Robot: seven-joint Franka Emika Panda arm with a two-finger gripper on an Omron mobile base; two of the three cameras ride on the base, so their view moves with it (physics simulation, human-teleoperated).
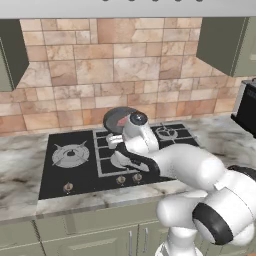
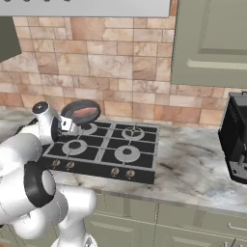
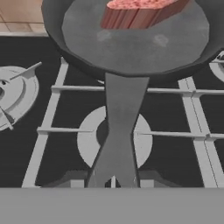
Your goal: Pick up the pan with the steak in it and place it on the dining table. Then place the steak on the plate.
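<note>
A: Take the stove (image 1: pixel 95 160) as the marker. What lies to its left?

B: Marbled counter (image 1: pixel 20 175), bare stone, with green cabinets (image 1: pixel 75 235) below. On the stove's own left side sits a round burner (image 1: pixel 70 154) with nothing on it.

A: And the pan?

B: The pan (image 2: pixel 81 111) is over the back of the stove, toward the tiled wall (image 2: pixel 96 67). From the right base view it looks lifted off the grate and tilted, its inside turned toward the camera. The steak (image 2: pixel 86 112) lies inside it, a reddish-pink slab near the middle. In the hand view the steak (image 3: pixel 141 12) sits at the pan's far side, and the pan (image 3: pixel 131 43) hangs above the grates with a burner ring showing under its handle (image 3: pixel 119 135).

A: The gripper?

B: The gripper (image 3: pixel 113 181) is clamped on the pan's handle. The handle runs straight down between the two dark finger tips (image 3: pixel 73 178), and they press against it on either side. From the left base view the white arm (image 1: pixel 190 170) reaches in over the front of the stove, and the hand covers part of the pan (image 1: pixel 116 118).

A: Right of the stove?

B: More marbled counter (image 2: pixel 193 169), then a dark appliance (image 2: pixel 237 137) standing on it, well apart from the stove. A green wall cabinet (image 2: pixel 212 43) hangs above that stretch.
</note>
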